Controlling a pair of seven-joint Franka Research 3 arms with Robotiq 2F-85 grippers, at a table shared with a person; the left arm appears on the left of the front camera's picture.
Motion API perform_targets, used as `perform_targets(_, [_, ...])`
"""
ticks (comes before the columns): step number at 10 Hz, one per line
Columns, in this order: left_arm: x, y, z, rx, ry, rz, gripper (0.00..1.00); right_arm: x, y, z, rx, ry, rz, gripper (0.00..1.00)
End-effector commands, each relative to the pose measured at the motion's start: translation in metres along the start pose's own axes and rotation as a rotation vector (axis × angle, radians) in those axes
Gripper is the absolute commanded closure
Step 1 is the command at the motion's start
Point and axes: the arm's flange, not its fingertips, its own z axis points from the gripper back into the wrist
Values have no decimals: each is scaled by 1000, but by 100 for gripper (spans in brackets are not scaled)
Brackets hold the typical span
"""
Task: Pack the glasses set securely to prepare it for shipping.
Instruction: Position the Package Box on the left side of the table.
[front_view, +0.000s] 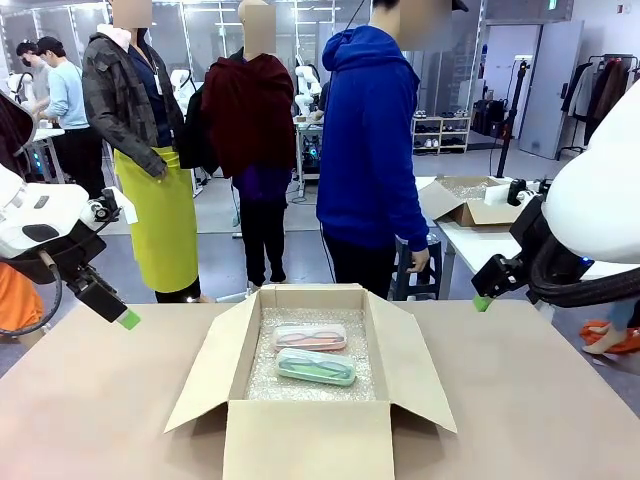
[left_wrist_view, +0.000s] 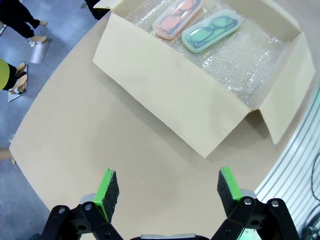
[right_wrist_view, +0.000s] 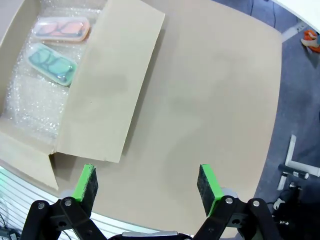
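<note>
Two glasses cases lie side by side on bubble wrap inside the open cardboard box (front_view: 305, 440). The clear-white case showing pink (front_view: 310, 336) (left_wrist_view: 177, 18) (right_wrist_view: 61, 29) is farther from me. The mint green case (front_view: 316, 366) (left_wrist_view: 211, 30) (right_wrist_view: 52, 63) is nearer. My left gripper (front_view: 128, 319) (left_wrist_view: 165, 189) hovers open above the table, left of the box. My right gripper (front_view: 483, 299) (right_wrist_view: 146, 182) hovers open above the table, right of the box. Neither holds anything.
The box flaps (front_view: 207, 372) (front_view: 410, 360) splay outward over the brown tabletop (front_view: 540, 400). A person in a blue hoodie (front_view: 370, 150) stands at the far edge behind the box. Another open box (front_view: 465, 200) sits on a table at the back right.
</note>
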Motion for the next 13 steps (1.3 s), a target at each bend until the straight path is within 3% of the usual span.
perform_targets(1, [-1, 1, 2, 4, 1, -6, 0, 0, 0, 1, 2, -7, -5, 0])
perform_targets(3, [0, 0, 0, 0, 0, 0, 0, 0, 0, 1, 2, -7, -5, 0])
perform_targets(5, [34, 31, 31, -130, -35, 114, 0, 0, 0, 1, 2, -7, -5, 0])
perform_targets(6, [34, 50, 40, -280, -55, 163, 0, 0, 0, 1, 2, -7, -5, 0])
perform_targets(8, [28, 89, 39, -364, -158, 270, 0, 0, 0, 1, 2, -7, -5, 0])
perform_targets(11, [7, 127, -4, -543, -305, 401, 0, 0, 0, 1, 2, -7, -5, 0])
perform_targets(13, [-12, 138, -47, -602, -257, 510, 0, 0, 0, 1, 2, -7, -5, 0])
